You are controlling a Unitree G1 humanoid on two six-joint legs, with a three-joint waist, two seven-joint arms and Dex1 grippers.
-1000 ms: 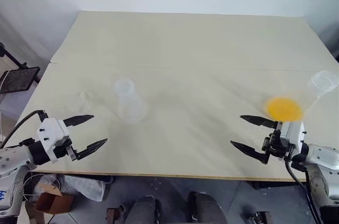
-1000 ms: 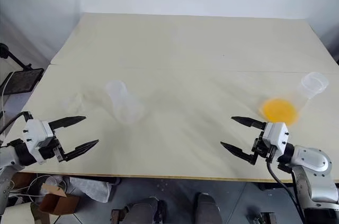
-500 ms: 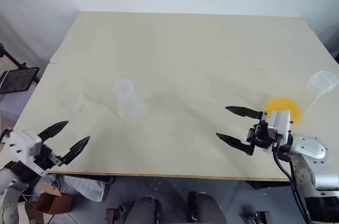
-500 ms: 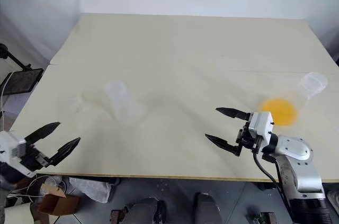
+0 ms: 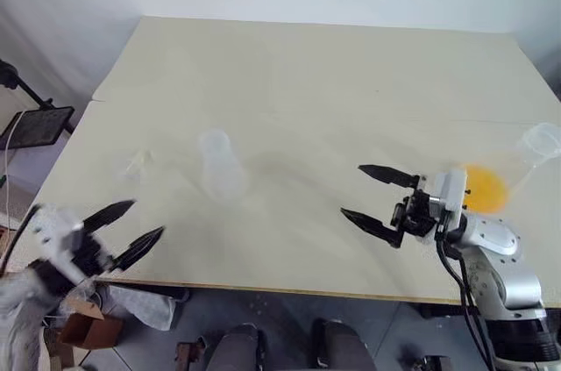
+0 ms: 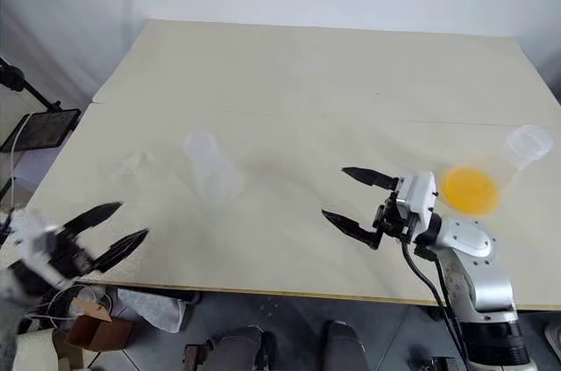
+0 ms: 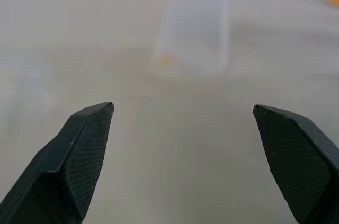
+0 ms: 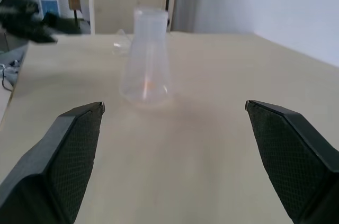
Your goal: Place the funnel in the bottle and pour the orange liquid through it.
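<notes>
The table [image 5: 289, 73] carries all task items; neither arm holds anything. The left gripper [image 5: 133, 227] hangs at the table's near left edge, its two black fingers spread wide and empty. The funnel [image 5: 138, 161], barely visible, lies on the table just beyond this gripper. The bottle [image 5: 219, 166] stands upright ahead of the left gripper and toward the right gripper's side, clear of both. The right gripper [image 5: 372, 199] hovers over the near right part of the table, fingers also spread wide and empty, pointing toward the bottle. The orange liquid [image 5: 484, 189] sits as a shallow pool in the larger flask [image 5: 517, 169], just behind the right gripper's wrist.
</notes>
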